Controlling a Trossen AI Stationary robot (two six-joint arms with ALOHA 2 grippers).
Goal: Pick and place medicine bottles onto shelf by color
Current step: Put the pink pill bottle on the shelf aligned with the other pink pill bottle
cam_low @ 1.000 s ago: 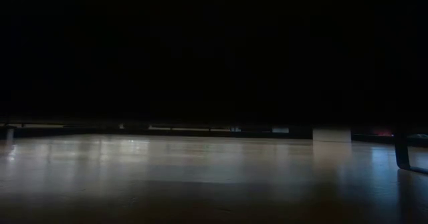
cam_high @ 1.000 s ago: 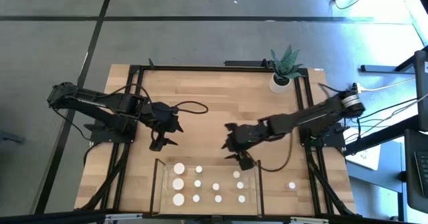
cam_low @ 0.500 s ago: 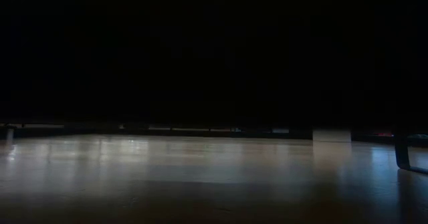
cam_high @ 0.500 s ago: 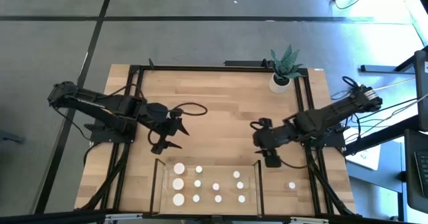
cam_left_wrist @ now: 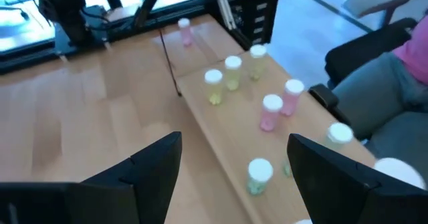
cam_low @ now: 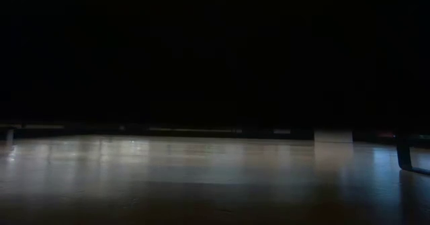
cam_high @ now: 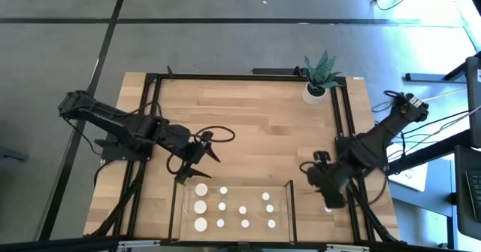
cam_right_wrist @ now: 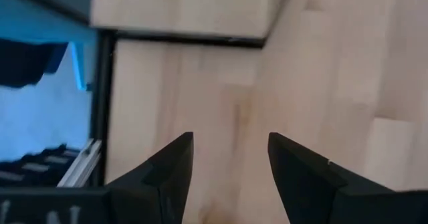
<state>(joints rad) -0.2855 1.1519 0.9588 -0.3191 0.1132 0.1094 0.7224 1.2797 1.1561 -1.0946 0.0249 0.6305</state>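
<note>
The shelf lies flat at the table's near edge. Several white-capped medicine bottles stand upright on it; the left wrist view shows pink, yellow and greenish bodies. One pink bottle stands alone on the table beyond the shelf's right end bar. My left gripper hangs open just off the shelf's far left corner, slanting down toward it, with nothing between its fingers. My right gripper is open above the bare table right of the shelf, pointing steeply down. Its wrist view shows no bottle.
A white pot with a spiky green plant stands at the far right corner. Dark frame rails run along the table's edges. A person sits on a chair past the near edge. The table's middle is bare wood.
My right gripper has swung from over the shelf's far right part toward the table's right and near edges, ending beside the shelf's right end; it has tipped more steeply downward and rolled. My left gripper has drifted a little toward the shelf. Neither gap has changed.
</note>
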